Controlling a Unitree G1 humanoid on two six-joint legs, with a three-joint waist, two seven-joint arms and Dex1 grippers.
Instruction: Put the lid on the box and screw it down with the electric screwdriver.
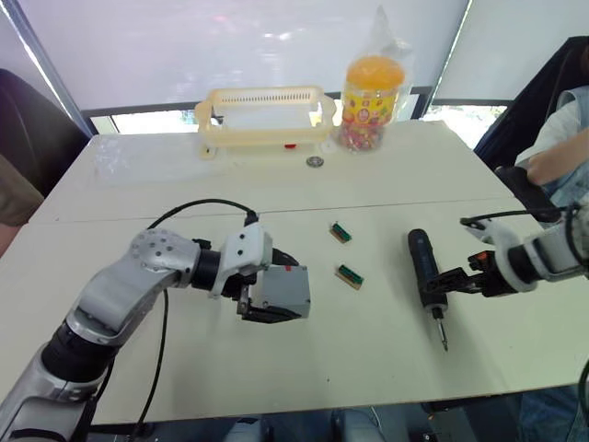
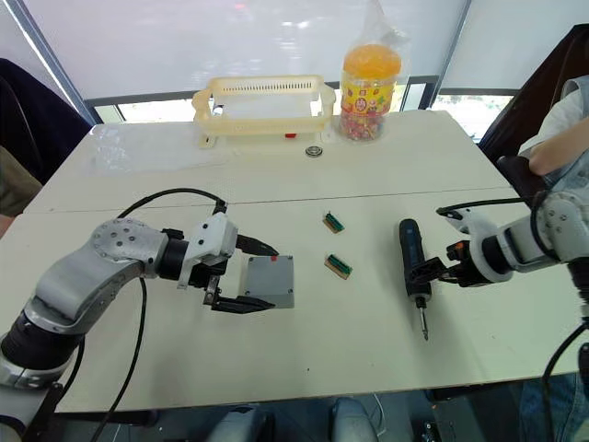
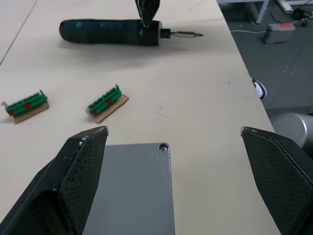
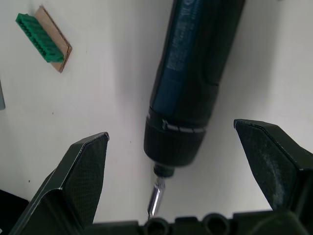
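Right wrist view has the right claw [image 4: 168, 171] spread wide with a finger either side of the electric screwdriver [image 4: 195, 73], which lies flat on the surface [image 2: 368, 350], its thin bit toward the robot – nothing is gripped yet. By my reading the lid [image 3: 134, 191] is already seated on the box [image 2: 269, 282], grey top face up with a corner screw hole showing, so the step in hand is taking up the driver. The left claw [image 2: 241, 302] is also wide open, astride the box without pinching it. Next, I judge, the right claw must close on the barrel near the collar, lift, and bring the bit upright over a corner hole while the left steadies the box. At 12 o'clock on the surface a cream basket [image 2: 262, 101] appears almost empty apart from a small red item at its front edge; just beside it at 1 o'clock a sweets jar [image 2: 370, 83] with an orange lid looks full
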